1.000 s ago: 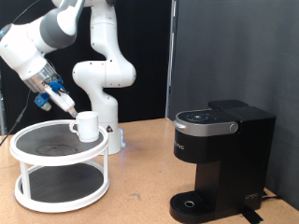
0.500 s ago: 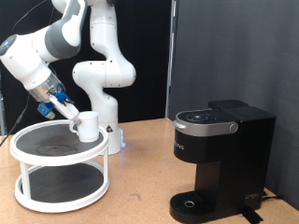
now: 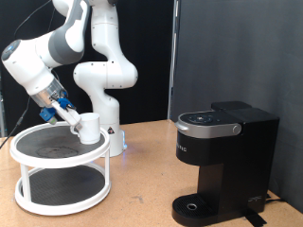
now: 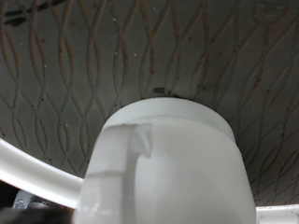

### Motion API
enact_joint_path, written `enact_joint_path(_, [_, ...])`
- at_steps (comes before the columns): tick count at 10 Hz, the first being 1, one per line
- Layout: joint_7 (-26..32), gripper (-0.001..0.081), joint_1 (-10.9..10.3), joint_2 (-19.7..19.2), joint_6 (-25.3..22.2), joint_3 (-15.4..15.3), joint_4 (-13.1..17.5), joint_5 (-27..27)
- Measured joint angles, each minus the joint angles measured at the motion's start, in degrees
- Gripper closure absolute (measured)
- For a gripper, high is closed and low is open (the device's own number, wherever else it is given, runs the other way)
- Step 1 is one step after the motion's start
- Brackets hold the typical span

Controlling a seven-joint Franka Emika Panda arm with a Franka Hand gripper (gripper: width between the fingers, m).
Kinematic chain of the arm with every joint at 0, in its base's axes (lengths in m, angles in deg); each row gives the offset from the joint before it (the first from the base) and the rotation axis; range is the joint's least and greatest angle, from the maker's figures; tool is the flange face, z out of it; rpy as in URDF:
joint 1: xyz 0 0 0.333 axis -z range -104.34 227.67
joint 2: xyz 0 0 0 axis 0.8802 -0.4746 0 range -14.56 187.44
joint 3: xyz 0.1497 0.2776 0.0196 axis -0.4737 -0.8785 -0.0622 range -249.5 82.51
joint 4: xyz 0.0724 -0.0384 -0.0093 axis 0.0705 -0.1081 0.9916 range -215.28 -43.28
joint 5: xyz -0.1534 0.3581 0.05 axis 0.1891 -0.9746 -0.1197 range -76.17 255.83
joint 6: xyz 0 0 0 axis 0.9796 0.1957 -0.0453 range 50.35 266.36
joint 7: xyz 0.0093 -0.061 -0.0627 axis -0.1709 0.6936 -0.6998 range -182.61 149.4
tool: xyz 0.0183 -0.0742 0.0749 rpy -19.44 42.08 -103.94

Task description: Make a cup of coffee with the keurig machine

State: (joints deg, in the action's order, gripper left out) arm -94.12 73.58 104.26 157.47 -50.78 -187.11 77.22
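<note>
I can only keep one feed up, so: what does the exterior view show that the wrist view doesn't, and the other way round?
Only the exterior view shows the keurig machine at its right, lid down, and the tool at the cup's handle, with the whole white two-tier stand. Only the wrist view shows the cup's handle up close and the wavy pattern of the stand's top shelf. Both show the cup standing on that top shelf.

Open tabletop separates white stand from keurig machine.
</note>
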Motion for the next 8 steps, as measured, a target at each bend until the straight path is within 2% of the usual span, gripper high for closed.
enact_joint_path(1, [0.0,0.0473,0.0,0.0,0.1,0.0,-0.1,0.0])
enact_joint_path(2, [0.0,0.0473,0.0,0.0,0.2,0.0,-0.2,0.0])
enact_joint_path(3, [0.0,0.0656,0.0,0.0,0.2,0.0,-0.3,0.0])
enact_joint_path(4, [0.0,0.0656,0.0,0.0,0.3,0.0,-0.4,0.0])
enact_joint_path(5, [0.0,0.0757,0.0,0.0,0.5,0.0,-0.5,0.0])
enact_joint_path(6, [0.0,0.0796,0.0,0.0,0.7,0.0,-0.7,0.0])
enact_joint_path(8, [0.0,0.0802,0.0,0.0,0.9,0.0,-0.8,0.0])
